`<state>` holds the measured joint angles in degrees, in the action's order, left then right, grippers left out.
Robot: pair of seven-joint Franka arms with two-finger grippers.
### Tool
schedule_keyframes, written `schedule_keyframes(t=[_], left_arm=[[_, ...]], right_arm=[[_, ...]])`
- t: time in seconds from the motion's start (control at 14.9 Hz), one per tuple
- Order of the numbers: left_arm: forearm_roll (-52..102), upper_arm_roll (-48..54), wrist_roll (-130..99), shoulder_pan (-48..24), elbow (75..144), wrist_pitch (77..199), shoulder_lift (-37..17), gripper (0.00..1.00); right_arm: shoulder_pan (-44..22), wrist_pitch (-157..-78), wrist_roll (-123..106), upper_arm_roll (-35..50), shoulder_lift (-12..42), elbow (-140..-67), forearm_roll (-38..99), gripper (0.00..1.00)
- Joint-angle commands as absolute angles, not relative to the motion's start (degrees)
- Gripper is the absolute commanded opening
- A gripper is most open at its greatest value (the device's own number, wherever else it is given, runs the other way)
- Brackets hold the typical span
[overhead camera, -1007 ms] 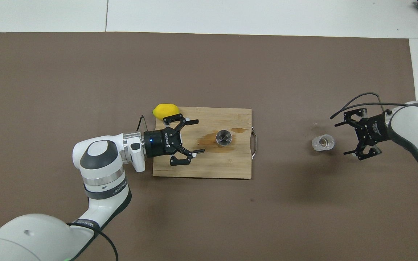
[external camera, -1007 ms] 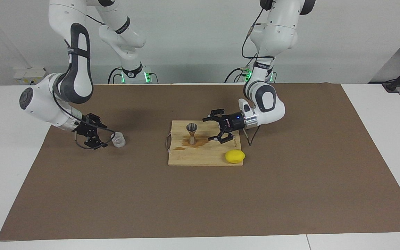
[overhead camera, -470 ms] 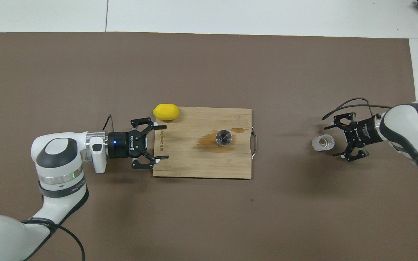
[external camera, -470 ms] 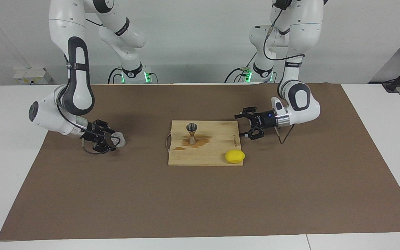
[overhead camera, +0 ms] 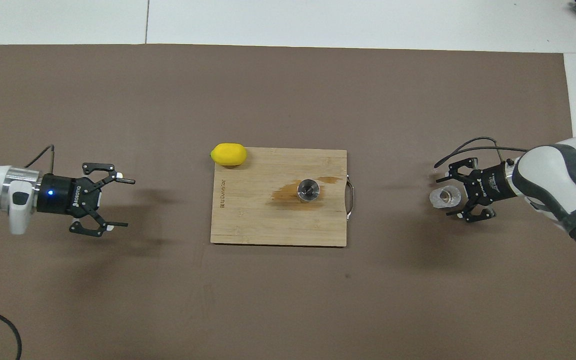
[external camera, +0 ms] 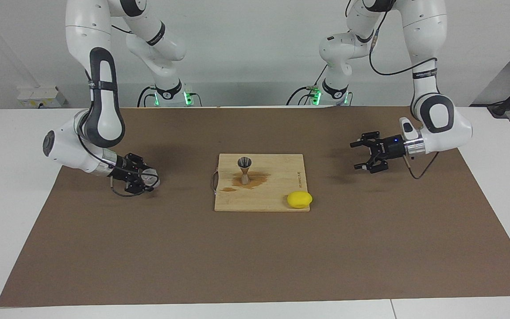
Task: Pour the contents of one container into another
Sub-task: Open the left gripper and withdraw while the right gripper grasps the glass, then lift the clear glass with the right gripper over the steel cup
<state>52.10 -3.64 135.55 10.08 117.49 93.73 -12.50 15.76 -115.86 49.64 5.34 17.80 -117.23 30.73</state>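
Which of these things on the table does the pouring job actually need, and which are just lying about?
Needed for the job:
- glass cup, on the mat toward the right arm's end
- metal jigger, upright on the board
- right tool, open around the cup

Just lying about:
- lemon, at the board's corner
- wooden cutting board, stained around the jigger
- left tool, open, moving away over the mat

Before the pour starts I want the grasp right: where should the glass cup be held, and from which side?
Take the glass cup by its side wall, low and level from the right arm's end, where the right tool already straddles it. It lies on its side on the mat, so a side grip suits pouring.
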Motion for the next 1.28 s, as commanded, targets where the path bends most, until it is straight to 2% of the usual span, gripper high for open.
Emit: schedule_keyframes(t=[0.0,0.07,0.13,0.2,0.34,0.81,1.21], left_arm=[[42.40,-3.16,130.80,12.38,110.41,91.41,-11.61,1.00],[38.88,-3.16,129.04,12.65,108.82,90.71,-10.21,1.00],[36.59,-3.25,127.72,12.66,107.68,89.83,-9.06,1.00],[35.17,-3.34,126.66,12.66,106.71,89.65,-7.66,1.00],[31.23,-3.52,124.73,12.57,102.94,89.21,-6.42,1.00],[15.76,-2.73,114.01,10.56,91.07,87.01,-4.40,1.00],[10.55,-2.46,95.49,3.97,89.82,90.08,-3.25,1.00]], right_arm=[[16.00,-115.76,47.81,5.45,16.17,-118.74,34.35,0.34],[16.00,-115.58,47.81,5.45,15.56,-118.74,34.80,0.16],[16.00,-115.49,47.90,5.36,14.95,-118.74,34.89,0.04],[16.00,-115.31,48.07,5.36,14.25,-118.74,34.89,0.00],[15.47,-115.22,49.21,5.62,12.84,-118.48,34.80,0.00],[4.15,-116.54,65.62,5.62,10.28,-115.41,34.63,0.00],[-7.19,-124.62,81.71,5.45,11.25,-112.60,31.22,0.00]])
